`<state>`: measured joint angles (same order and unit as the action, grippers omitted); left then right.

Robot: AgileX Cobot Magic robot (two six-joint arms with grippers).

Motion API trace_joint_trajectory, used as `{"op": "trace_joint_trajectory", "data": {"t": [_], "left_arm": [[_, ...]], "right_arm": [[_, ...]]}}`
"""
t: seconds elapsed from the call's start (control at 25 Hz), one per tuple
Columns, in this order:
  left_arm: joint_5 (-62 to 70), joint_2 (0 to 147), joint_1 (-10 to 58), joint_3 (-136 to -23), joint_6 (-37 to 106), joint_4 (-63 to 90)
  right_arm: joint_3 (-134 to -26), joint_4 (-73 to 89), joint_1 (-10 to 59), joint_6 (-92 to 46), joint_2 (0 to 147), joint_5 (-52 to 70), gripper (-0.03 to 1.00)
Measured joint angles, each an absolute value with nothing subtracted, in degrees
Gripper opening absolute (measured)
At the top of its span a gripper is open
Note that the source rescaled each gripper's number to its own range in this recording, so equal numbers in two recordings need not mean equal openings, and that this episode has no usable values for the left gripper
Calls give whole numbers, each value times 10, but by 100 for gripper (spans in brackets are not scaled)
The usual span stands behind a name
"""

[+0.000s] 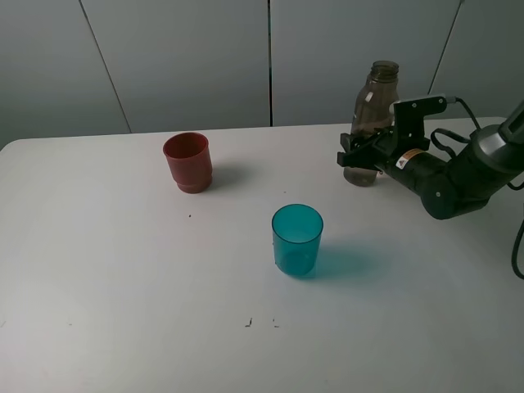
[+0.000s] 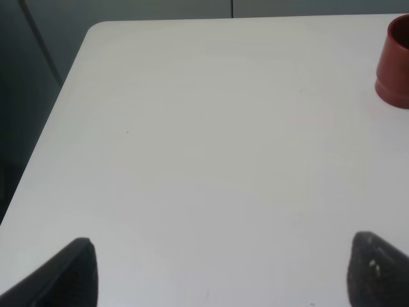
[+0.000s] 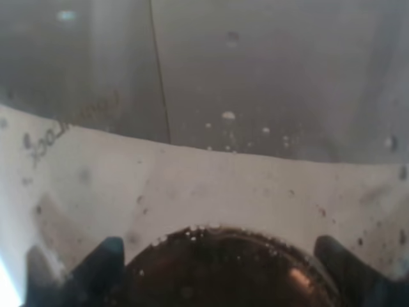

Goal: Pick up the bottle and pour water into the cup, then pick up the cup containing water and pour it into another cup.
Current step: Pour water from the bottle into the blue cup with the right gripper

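Observation:
The smoky grey-brown bottle (image 1: 377,94) stands upright on the white table (image 1: 123,286) at the back right, with no cap. My right gripper (image 1: 359,157) is closed around its lower body. In the right wrist view the bottle (image 3: 223,128) fills the frame, with the right gripper (image 3: 220,268) holding it between fingertips (image 3: 105,256) on either side. The teal cup (image 1: 297,237) stands in the middle of the table. The red-brown cup (image 1: 187,161) stands at the back left and also shows in the left wrist view (image 2: 395,64). My left gripper (image 2: 227,275) is open and empty over bare table.
Grey wall panels (image 1: 270,57) rise just behind the table's far edge, close behind the bottle. The table's left corner and edge (image 2: 70,70) show in the left wrist view. A few small dark specks (image 1: 248,322) lie near the front.

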<state>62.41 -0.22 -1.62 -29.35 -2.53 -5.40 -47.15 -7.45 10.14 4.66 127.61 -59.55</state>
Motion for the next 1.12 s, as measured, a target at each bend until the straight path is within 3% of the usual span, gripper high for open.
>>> {"op": "trace_joint_trajectory", "data": {"t": [0.64,1.12], "left_arm": [[624,-2,-16,-294,-25,-54],[624,-2,-16,-294,-25,-54]], "right_arm": [[-470,-211,101,-19,1201,-568,2],[-365,-263,99,-74,1148,-648,2]]}}
